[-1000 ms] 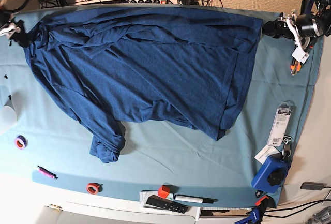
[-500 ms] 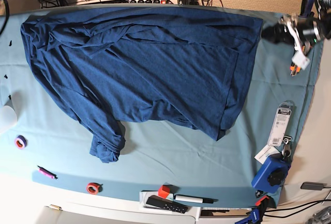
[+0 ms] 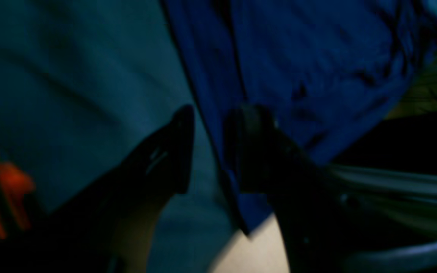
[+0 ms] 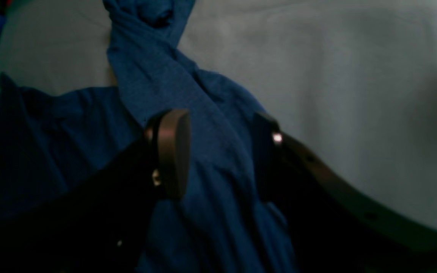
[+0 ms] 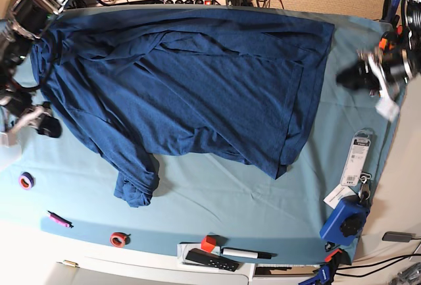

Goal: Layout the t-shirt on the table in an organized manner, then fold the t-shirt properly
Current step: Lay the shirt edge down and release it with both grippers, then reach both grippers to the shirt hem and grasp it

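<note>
The dark navy t-shirt (image 5: 191, 81) lies spread over most of the teal table (image 5: 217, 199), with one sleeve bunched up (image 5: 135, 189) toward the front. My left gripper (image 5: 348, 77) hovers just off the shirt's right edge. In the left wrist view it (image 3: 212, 121) is open, and the t-shirt (image 3: 317, 57) edge runs below the gap. My right gripper (image 5: 45, 126) is at the shirt's left edge. In the right wrist view it (image 4: 218, 151) is open above the t-shirt (image 4: 203, 125) fabric and holds nothing.
Along the front edge lie a purple tape ring (image 5: 26, 180), a pink marker (image 5: 59, 219), a red tape ring (image 5: 119, 239), a red cube (image 5: 209, 243) and a black remote (image 5: 210, 259). A packaged item (image 5: 358, 158) and a blue device (image 5: 343, 222) sit at the right. Cables crowd the back.
The right gripper left the shirt's far-left corner and came down along the left edge. The left gripper moved from the far-right corner toward the front. The shirt's far-left part lies flatter.
</note>
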### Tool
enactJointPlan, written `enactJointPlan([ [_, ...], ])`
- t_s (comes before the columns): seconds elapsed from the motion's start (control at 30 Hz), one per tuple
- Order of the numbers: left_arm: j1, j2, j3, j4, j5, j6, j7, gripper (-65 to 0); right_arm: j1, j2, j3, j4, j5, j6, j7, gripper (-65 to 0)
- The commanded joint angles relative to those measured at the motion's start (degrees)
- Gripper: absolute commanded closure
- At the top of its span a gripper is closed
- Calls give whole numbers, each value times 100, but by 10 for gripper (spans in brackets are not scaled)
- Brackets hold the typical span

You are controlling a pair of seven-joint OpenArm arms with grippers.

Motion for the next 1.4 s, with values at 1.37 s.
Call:
enactJointPlan([
  [1.37, -2765, 1657, 3895, -660, 4931, 2159, -3250, -204, 1073, -866, -1578, 57, -2850, -612, 2181, -322],
])
